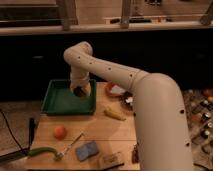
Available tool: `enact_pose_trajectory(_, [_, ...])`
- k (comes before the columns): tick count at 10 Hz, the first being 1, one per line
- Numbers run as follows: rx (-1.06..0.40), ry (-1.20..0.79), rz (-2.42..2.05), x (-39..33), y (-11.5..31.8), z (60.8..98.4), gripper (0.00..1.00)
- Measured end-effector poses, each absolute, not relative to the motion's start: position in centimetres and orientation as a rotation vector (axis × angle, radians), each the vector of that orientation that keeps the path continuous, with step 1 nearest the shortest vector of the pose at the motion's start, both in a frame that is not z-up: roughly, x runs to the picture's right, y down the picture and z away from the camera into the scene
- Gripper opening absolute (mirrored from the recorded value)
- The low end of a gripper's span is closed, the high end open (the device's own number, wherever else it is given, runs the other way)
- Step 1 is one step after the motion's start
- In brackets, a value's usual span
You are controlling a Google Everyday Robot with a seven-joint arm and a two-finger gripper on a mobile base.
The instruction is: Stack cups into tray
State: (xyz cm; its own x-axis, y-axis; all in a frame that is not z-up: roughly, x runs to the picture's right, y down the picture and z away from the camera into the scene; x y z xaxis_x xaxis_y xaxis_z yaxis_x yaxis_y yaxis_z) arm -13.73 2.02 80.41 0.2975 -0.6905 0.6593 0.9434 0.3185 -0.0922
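The green tray (pixel 59 101) lies at the back left of the wooden table. My gripper (pixel 80 90) hangs at the end of the white arm (pixel 115 75), over the tray's right part. A small round thing with a dark inside, like the metal cup (pixel 78 92), shows at the gripper's tip, well above the tray floor. I cannot tell whether the gripper holds it. The whitish cup is hidden behind my arm.
A red and white dish (pixel 114 89) and a dark bowl (pixel 127 101) stand right of the tray. A yellow piece (pixel 114 114), an orange ball (pixel 60 131), a green pepper (pixel 40 151), a fork (pixel 72 145) and a blue sponge (pixel 87 149) lie in front.
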Motion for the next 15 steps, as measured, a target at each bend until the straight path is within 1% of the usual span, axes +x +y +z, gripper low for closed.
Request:
enact_pose_trajectory(5, [-0.572, -0.626, -1.093, -15.5, 2.7, 82.8, 0.00])
enact_pose_trajectory(9, [-0.637, -0.647, -1.081, -16.2, 4.1, 84.9, 0.00])
enact_pose_trajectory(12, [-0.660, -0.652, -1.066, -16.1, 4.9, 85.9, 0.01])
enact_pose_trajectory(13, [-0.665, -0.651, -1.059, -15.9, 5.0, 86.0, 0.05])
enact_pose_trajectory(14, [-0.660, -0.650, -1.034, -15.7, 5.1, 86.5, 0.24])
enact_pose_trajectory(15, [-0.658, -0.652, -1.023, -15.7, 5.1, 86.7, 0.35])
